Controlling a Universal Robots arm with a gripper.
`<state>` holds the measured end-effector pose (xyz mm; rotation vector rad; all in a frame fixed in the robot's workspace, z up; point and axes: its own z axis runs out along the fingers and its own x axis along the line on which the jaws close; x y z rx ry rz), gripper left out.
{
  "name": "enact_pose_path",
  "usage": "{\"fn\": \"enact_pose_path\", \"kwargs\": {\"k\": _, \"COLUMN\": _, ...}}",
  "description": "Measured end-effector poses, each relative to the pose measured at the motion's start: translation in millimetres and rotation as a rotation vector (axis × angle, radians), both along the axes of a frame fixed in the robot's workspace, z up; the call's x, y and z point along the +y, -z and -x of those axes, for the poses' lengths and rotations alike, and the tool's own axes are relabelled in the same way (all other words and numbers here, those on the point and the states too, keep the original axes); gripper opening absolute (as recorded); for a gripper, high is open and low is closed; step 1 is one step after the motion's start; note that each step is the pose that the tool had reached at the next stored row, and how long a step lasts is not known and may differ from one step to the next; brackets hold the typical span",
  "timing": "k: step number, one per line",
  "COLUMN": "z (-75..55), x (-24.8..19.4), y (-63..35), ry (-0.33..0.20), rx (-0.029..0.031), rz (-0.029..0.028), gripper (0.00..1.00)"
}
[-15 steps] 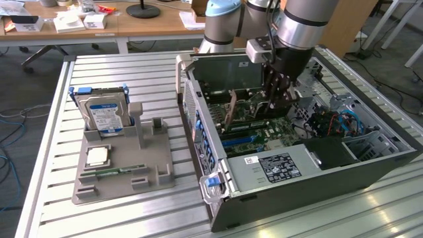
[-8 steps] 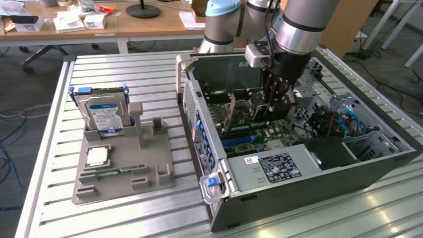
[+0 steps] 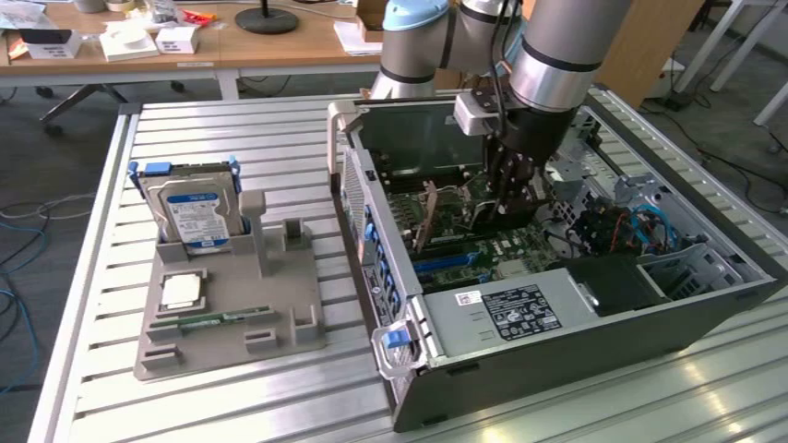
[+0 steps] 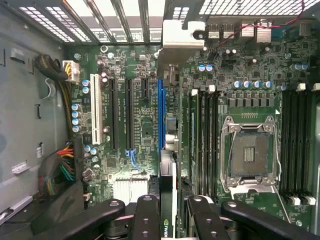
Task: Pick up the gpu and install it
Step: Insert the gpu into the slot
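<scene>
The gpu [image 4: 168, 197] stands on edge between my gripper's [image 4: 173, 216] black fingers [image 4: 147, 215], which are shut on it. Its dark face carries a green logo near the fingers, and its metal end bracket [image 4: 182, 37] reaches the case's slotted rear wall. The card lines up along the long blue slot [image 4: 161, 112] of the motherboard [image 4: 142, 125]; I cannot tell whether it is seated. In the exterior view my gripper [image 3: 514, 198] hangs straight down inside the open computer case [image 3: 579, 351], and the card is mostly hidden behind it.
Beside the blue slot are black and white slots, memory slots and an empty CPU socket [image 4: 248, 155]. Cable bundles [image 4: 60, 167] lie along the case wall. A power supply [image 3: 511, 309] fills the case's near end. A grey holder [image 3: 234, 318] at the exterior view's left carries a hard drive [image 3: 191, 214].
</scene>
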<state>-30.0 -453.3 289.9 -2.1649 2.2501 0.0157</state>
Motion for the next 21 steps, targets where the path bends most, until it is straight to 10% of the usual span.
{"fn": "enact_pose_path", "kwargs": {"k": 21, "z": 8.8, "x": -0.1, "y": 3.6, "ry": 0.000, "rx": 0.0000, "rz": 0.0001, "gripper": 0.26}}
